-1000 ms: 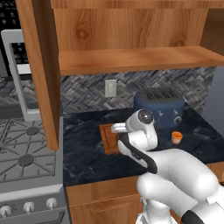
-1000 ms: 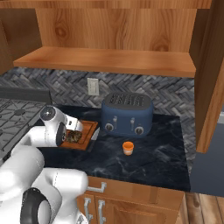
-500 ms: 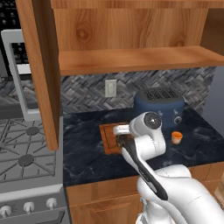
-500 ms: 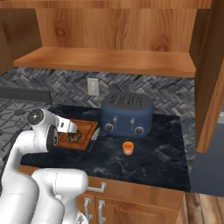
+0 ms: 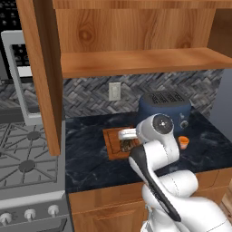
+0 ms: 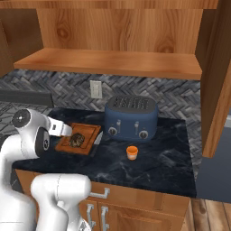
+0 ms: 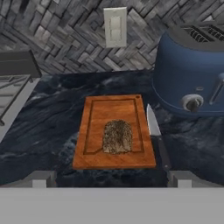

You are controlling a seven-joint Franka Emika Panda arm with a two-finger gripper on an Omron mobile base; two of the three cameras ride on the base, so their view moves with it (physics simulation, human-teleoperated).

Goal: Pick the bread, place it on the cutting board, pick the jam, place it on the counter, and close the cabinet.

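- The cabinet hangs across the top of both base views with its doors swung open; one door drops down at the left edge of the left base view, another at the right of the right base view. Its inner shelf carries nothing that can be seen.
- The counter runs below it, dark and marbled, with wooden fronts under it and a herringbone tiled wall behind.
- A gas stove sits to the left of the counter.
- A blue toaster stands at the back of the counter, right of the board.
- The cutting board lies flat on the counter, left of the toaster, below a white wall outlet.
- A knife lies just beside the board's right edge, blade pointing toward the wall.
- The bread rests on the cutting board, toward its near end, inside the groove.
- The jam stands upright on the counter in front of the toaster, well apart from the board.
- The gripper hovers above and short of the board's near edge. Its fingertips stand spread wide with nothing between them, apparently released, though only their ends show at the bottom of the hand view.
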